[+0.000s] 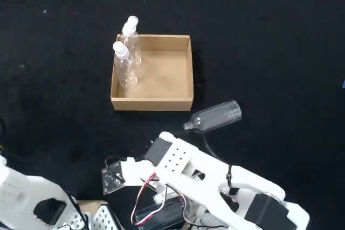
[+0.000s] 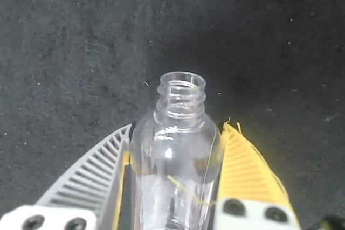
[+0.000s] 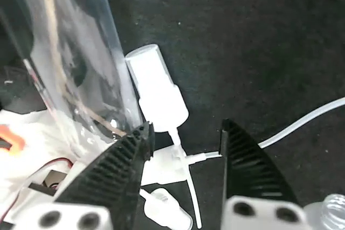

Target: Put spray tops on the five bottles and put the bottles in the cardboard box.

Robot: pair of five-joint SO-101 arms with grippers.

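Left gripper (image 2: 178,129): jaws clamped on the body of a clear open-necked bottle (image 2: 180,98), one jaw grey, one yellow. The neck is bare, with no top fitted, and the black bench (image 2: 64,36) lies beneath.

Right gripper (image 3: 186,127): black jaws set wide, nothing held. They are above a white spray top (image 3: 157,91) lying on the bench, its dip tube running between the jaws. A second spray top (image 3: 168,209) lies closer in, by the jaw base.

Cardboard box (image 1: 152,103): mid-bench in the high view. Two topped bottles (image 1: 124,67) stand inside, against the wall at the view's left.

Lying bottle (image 1: 215,116): clear, no top, on its side just beside the box's corner on the arms' side.
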